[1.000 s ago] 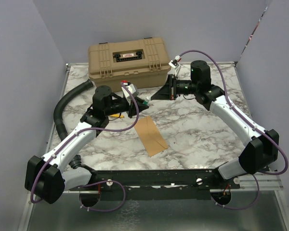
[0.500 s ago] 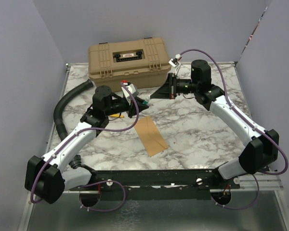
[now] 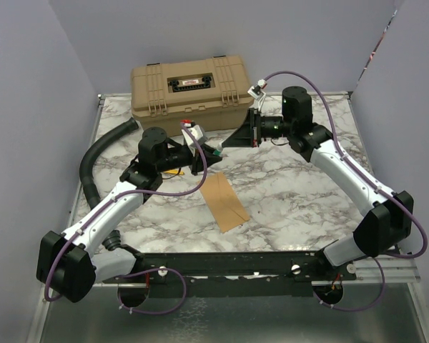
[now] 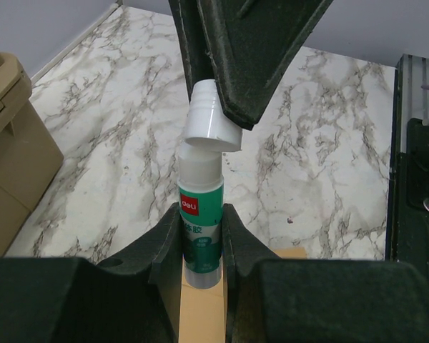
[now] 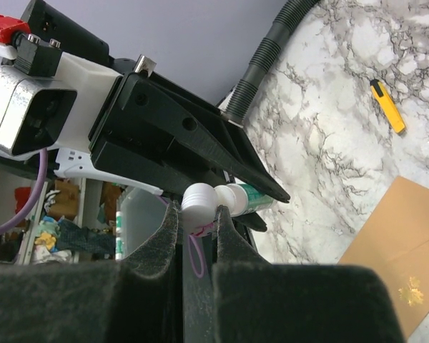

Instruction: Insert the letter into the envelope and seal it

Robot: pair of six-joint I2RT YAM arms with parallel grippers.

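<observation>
1. Kraft-brown first: find envelope (image 3: 225, 201) flat on marble table (image 3: 300, 186), about 6 o'clock from both grippers and well apart from them. Same spot and angle as a second ago.
2. Cannot pick out letter in any view; no pale sheet showing. Judge it already inside, unconfirmed. Cannot tell flap state either.
3. Read left gripper (image 4: 200, 214) as clenched on green-and-white glue stick (image 4: 200, 239), gripped on the labelled lower half, with the stick pointing across the fingers toward the other arm.
4. Read right gripper (image 5: 196, 206) as pinching white cap (image 4: 209, 120), coming in from 12 o'clock in the left wrist view.
5. Change: see right wrist nudged slightly toward 11 o'clock in the top view over the last second; left arm barely shifted. See cap cocked to one side at the stick's mouth. Cannot tell whether it's touching the rim or just clear of it. Reads as an uncapping pull underway.
6. Meaning: on glue prep; sealing not started. Next calls for a straight pull along the stick axis to clear the cap, then carrying the stick down to the flap at 6 o'clock.
7. Risk: tilted cap could bind, and the stick could slide in the left grip under the pull.
8. Also noted, unmoved: tan case (image 3: 189, 89) at 12 o'clock, black hose (image 3: 100, 153) at 9 o'clock, yellow utility knife (image 5: 387, 106) near the left gripper.
</observation>
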